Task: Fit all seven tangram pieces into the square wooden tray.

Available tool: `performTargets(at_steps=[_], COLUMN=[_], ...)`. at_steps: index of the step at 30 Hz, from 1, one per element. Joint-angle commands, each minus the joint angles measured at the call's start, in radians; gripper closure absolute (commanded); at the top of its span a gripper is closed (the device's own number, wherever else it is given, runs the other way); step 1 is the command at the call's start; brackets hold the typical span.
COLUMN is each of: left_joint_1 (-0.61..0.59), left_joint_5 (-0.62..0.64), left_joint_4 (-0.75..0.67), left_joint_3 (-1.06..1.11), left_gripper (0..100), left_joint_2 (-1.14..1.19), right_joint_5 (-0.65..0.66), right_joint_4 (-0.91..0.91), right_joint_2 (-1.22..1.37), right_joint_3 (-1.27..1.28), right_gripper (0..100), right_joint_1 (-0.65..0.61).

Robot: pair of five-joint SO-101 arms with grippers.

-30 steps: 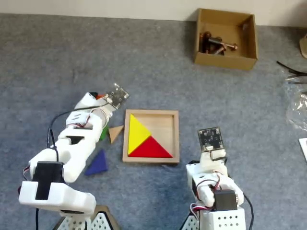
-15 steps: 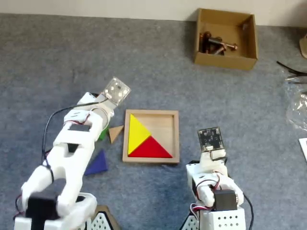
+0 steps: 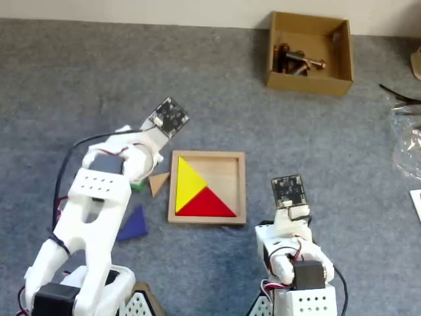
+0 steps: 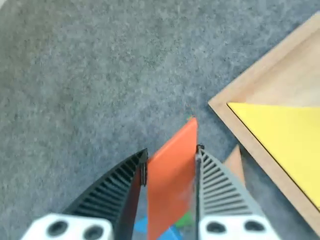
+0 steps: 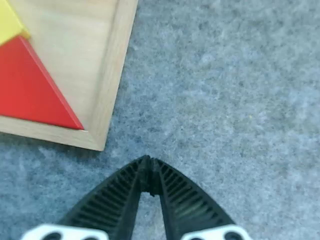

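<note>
Grey carpet [image 3: 79, 72] is covering the work surface.
A cardboard box [image 3: 309, 84] is sitting well ahead of the right gripper [image 5: 149, 167], near a pale strip [image 3: 131, 10] running along the far edge; clear plastic [image 3: 408, 155] is lying off to that gripper's right.

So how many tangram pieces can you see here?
6. Yellow triangle, red triangle in the square wooden tray; tan triangle, blue triangle beside it; green piece under the left arm; orange piece in the left tool. Another may be hidden.
</note>
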Motion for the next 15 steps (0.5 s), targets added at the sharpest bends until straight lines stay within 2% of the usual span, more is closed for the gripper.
performTargets(at_steps=[1, 6, 10, 15], left_joint_1=[0.067, 0.107, 0.107, 0.108], left_joint_5=[0.008, -0.087, -0.089, -0.089], left_joint_4=[0.114, 0.193, 0.215, 0.308], left_joint_3=[-0.111, -0.162, -0.188, -0.351], left_gripper=[99, 99, 99, 99], left_joint_2=[-0.042, -0.041, -0.027, 0.163], right_joint_5=[-0.008, -0.008, -0.008, -0.008], right_joint_4=[-0.018, -0.018, -0.018, -0.018], right_joint_2=[-0.008, -0.008, -0.008, -0.008], right_joint_3=[0.117, 0.117, 0.117, 0.117], right_gripper=[99.3, 99.3, 99.3, 99.3], right_joint_1=[-0.010, -0.010, -0.010, -0.010])
